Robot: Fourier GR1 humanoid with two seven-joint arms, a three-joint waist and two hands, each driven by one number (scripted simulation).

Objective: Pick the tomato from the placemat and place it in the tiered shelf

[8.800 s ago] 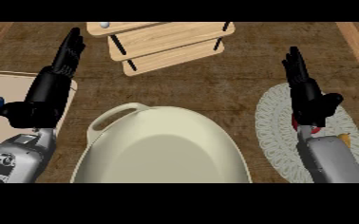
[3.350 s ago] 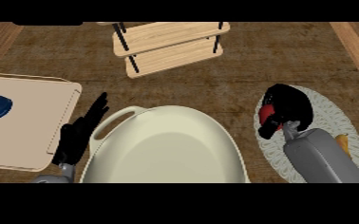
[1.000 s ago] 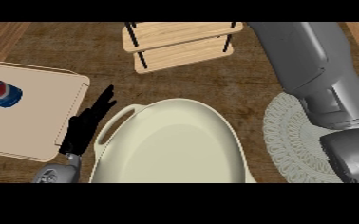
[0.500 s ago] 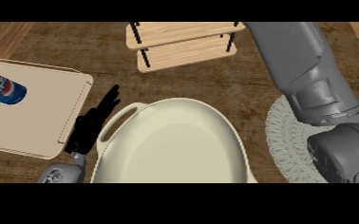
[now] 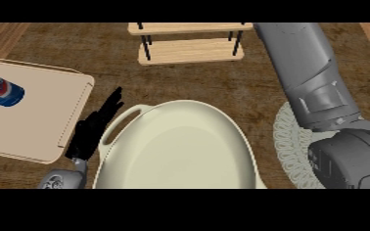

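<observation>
A single head view looks steeply down on the counter (image 5: 72,49) from close above the cream dish (image 5: 177,147), which fills the lower middle and is cut by the lower edge. The view faces away from the robot's body, so the tiered shelf (image 5: 192,51) lies beyond the dish, cropped at the top. A tan tray (image 5: 43,117) left of the dish and the placemat (image 5: 289,142) right of it both run out of frame.

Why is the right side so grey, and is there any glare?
Head view: the right forearm fills that side, hiding part of the placemat; its hand is out of frame. No glare on the pot; the left hand shows as flat black.
</observation>
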